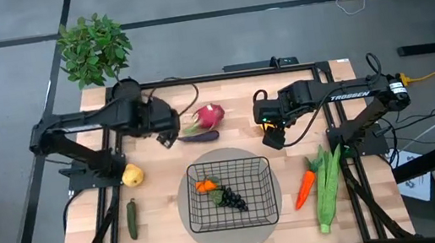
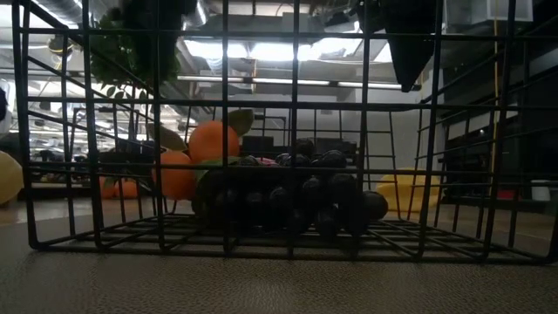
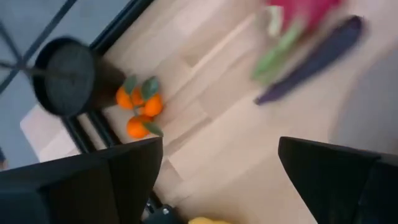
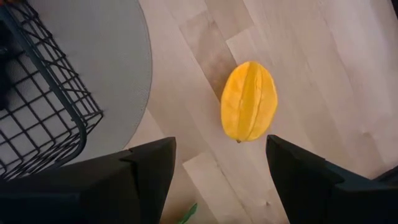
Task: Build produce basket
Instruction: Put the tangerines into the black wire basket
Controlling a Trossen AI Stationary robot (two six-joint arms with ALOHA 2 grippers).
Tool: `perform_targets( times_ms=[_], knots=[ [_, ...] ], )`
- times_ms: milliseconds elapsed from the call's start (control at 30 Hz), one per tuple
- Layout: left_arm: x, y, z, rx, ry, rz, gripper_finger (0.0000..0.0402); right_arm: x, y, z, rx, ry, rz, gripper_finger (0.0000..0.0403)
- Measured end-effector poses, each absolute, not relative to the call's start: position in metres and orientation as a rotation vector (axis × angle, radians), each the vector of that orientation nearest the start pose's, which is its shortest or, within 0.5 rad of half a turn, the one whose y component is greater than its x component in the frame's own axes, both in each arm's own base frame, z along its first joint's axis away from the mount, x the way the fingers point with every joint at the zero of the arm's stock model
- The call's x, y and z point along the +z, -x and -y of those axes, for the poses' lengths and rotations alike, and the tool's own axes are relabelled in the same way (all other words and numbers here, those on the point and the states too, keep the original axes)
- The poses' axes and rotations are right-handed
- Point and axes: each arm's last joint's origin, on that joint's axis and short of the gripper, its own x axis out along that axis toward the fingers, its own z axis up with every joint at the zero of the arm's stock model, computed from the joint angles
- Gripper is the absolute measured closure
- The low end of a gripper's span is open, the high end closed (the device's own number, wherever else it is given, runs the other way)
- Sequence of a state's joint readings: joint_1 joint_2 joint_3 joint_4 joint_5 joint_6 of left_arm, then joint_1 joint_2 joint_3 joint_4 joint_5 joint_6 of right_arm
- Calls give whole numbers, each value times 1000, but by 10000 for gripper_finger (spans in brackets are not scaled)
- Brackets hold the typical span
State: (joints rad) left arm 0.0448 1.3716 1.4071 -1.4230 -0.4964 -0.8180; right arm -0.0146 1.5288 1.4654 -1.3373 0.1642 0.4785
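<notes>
The right gripper (image 4: 217,165) hangs with fingers spread above a ribbed yellow starfruit (image 4: 249,101) lying on the wooden table (image 1: 159,189), just behind the back right corner of the black wire-mesh basket (image 1: 232,194) holding dark grapes (image 1: 231,196) and orange fruit (image 1: 205,185). The left gripper (image 3: 217,168), jaws apart and empty, hovers near the purple eggplant (image 1: 200,137) and pink dragon fruit (image 1: 210,116).

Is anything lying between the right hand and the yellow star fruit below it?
No. In the right wrist view the right hand is open above the star fruit, with only bare wooden table between; the basket sits off to one side.
</notes>
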Motion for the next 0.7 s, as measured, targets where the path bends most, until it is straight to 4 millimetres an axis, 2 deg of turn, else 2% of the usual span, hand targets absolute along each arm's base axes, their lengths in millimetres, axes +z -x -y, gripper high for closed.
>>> perform_targets(
  times_ms=[167, 367, 533, 700],
  knots=[
    [302, -216, -53, 1169, 339, -1152, 89, 317, -273, 9, -487, -304, -1325, 166],
    [254, -195, -70, 1398, 347, -1211, 88, 317, -273, 9, -484, -300, -1326, 166],
    [219, -187, -80, 1476, 344, -1173, 88, 317, -274, 9, -484, -301, -1324, 166],
    [188, -183, -91, 1449, 383, -1134, 88, 317, -274, 9, -482, -303, -1315, 166]
  ],
)
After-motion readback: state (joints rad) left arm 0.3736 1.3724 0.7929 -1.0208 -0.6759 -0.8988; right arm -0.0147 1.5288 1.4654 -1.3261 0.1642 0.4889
